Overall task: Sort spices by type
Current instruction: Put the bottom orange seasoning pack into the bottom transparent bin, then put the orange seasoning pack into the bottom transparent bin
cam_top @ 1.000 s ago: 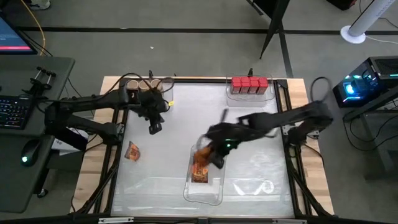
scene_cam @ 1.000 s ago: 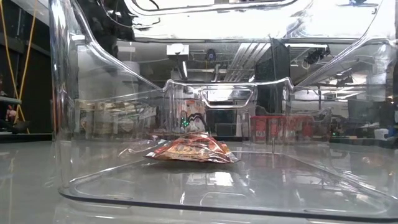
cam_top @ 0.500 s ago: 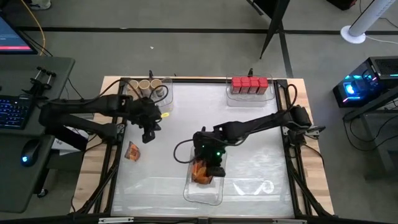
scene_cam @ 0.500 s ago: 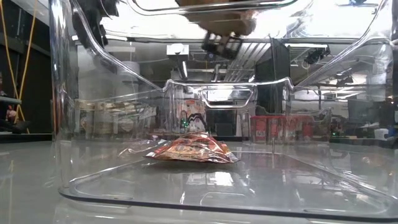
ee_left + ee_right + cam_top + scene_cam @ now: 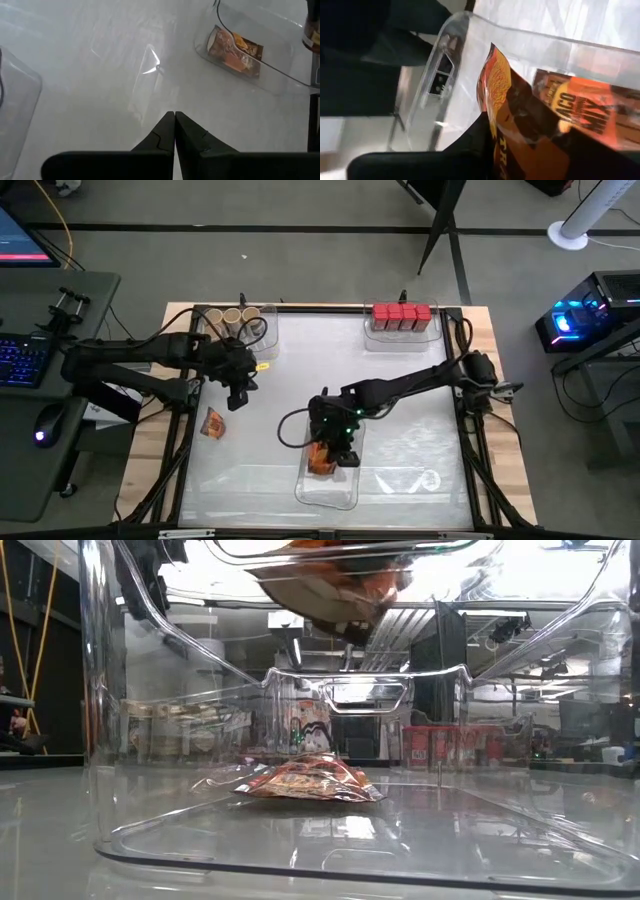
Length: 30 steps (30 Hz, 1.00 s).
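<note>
Across the pale table [image 5: 400, 420], we read the layout from the near edge outward. Nearest stood the clear tray [image 5: 345, 485], with one foil packet [image 5: 305, 780] lying flat on its floor. Our right gripper [image 5: 332, 448] hung directly above that tray, its fingers pinched on a second foil packet [image 5: 520, 125]; the right wrist view showed this packet tilted over the one below, with the tray rim just beside it. We judged the step in hand to be the release of the packet into the tray. To do it well, we would keep the packet inside the rim, lower it until it nearly met the packet beneath, and part the fingers only then, so that it dropped flat and did not catch on the wall. Farther out on the left, a third packet [image 5: 212, 422] lay loose on the table, unsorted. Our left gripper [image 5: 236, 395] waited above the table near it, fingers closed on nothing. At the far edge stood the tan-lidded jars [image 5: 238, 317] and the red boxes [image 5: 401, 314] in their own trays.
</note>
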Tool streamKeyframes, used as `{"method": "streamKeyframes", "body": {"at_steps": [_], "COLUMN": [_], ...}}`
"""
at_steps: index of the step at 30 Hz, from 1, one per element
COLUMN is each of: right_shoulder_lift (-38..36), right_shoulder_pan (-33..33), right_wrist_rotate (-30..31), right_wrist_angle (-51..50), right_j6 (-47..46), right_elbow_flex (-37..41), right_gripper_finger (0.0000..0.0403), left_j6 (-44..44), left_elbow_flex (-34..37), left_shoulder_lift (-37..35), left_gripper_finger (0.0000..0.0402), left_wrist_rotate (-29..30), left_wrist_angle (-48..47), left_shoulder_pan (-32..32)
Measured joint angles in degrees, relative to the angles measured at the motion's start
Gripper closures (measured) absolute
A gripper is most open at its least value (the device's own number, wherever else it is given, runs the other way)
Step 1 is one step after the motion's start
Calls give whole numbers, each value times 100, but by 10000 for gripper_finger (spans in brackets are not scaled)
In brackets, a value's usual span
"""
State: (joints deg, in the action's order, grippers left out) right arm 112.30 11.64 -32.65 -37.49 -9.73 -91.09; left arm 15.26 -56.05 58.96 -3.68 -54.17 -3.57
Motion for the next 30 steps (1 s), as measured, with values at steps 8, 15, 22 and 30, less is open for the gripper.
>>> {"method": "streamKeyframes", "body": {"at_steps": [8,15,22,30], "right_shoulder_lift": [214,256,261,259], "right_shoulder_pan": [220,266,219,-79], "right_wrist_rotate": [17,277,1411,2533], "right_wrist_angle": [100,136,-183,-2364], "right_j6": [-677,-785,-179,536], "right_elbow_flex": [0,0,-329,-1718], "right_gripper_finger": [336,247,177,167], "left_j6": [70,68,64,-685], "left_elbow_flex": [0,0,0,0], "left_shoulder_lift": [0,0,0,-12], "left_gripper_finger": [402,402,401,402], "left_wrist_rotate": [13,9,7,-2], "left_wrist_angle": [-4,-4,-6,-4], "left_shoulder_pan": [23,66,70,68]}}
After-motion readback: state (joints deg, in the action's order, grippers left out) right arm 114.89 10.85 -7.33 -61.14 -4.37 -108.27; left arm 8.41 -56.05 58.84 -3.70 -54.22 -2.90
